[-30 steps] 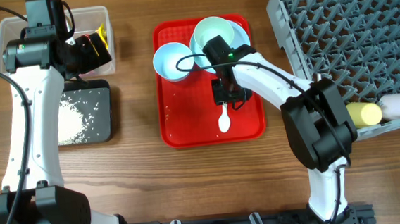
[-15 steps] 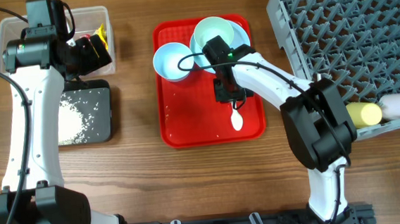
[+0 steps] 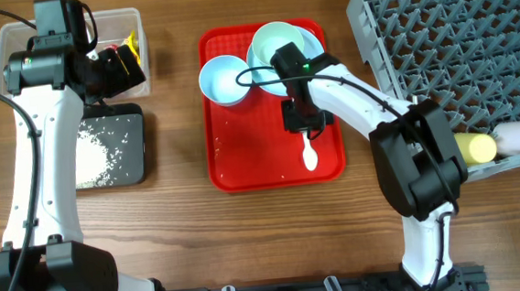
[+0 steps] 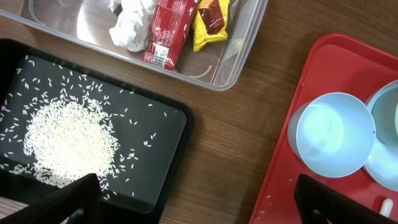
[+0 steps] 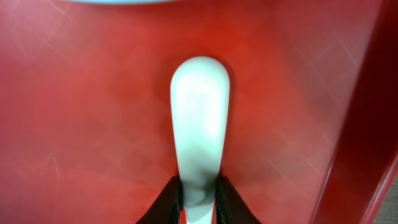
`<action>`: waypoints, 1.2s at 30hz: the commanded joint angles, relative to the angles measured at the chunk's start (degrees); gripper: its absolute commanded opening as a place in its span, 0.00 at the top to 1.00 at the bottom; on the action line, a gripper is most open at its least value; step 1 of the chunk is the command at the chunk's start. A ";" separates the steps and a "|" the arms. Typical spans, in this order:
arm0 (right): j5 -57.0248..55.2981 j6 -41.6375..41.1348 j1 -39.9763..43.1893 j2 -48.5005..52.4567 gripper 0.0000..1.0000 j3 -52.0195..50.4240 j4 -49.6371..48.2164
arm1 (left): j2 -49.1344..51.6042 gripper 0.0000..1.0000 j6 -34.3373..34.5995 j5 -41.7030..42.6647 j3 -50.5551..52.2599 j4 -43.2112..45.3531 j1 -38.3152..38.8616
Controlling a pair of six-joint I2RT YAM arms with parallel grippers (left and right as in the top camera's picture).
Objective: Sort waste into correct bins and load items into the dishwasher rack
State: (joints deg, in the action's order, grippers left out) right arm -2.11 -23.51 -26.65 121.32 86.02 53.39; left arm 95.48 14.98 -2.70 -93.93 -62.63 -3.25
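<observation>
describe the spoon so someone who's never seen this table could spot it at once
Find the red tray in the middle of the table. Toward its right edge is a small white spoon, its handle pinched by the right end effector. Unlike the light blue bowls beside it, it is white and slim.

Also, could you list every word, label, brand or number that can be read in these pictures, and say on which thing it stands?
No text can be read in any view.
red wrapper: white print runs along it, too blurred to read.
yellow wrapper: a dark red printed patch, too blurred to read.
Nothing else shows any lettering or sign.
</observation>
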 commanded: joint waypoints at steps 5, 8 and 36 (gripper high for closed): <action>2.16 2.40 0.87 -3.30 0.96 -1.53 2.84 | 0.55 0.00 0.50 0.68 0.17 0.22 -0.31; 2.16 2.51 0.87 -6.38 0.96 -1.53 3.67 | 0.55 0.00 0.50 0.70 0.17 0.24 -0.31; -1.31 -2.23 0.87 1.20 0.36 -2.38 -3.48 | 0.55 0.00 0.50 0.70 0.17 0.17 -0.31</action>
State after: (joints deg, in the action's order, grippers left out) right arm -2.00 -24.25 -25.91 120.01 84.23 50.04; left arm 95.48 14.98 -2.68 -93.93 -62.59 -3.25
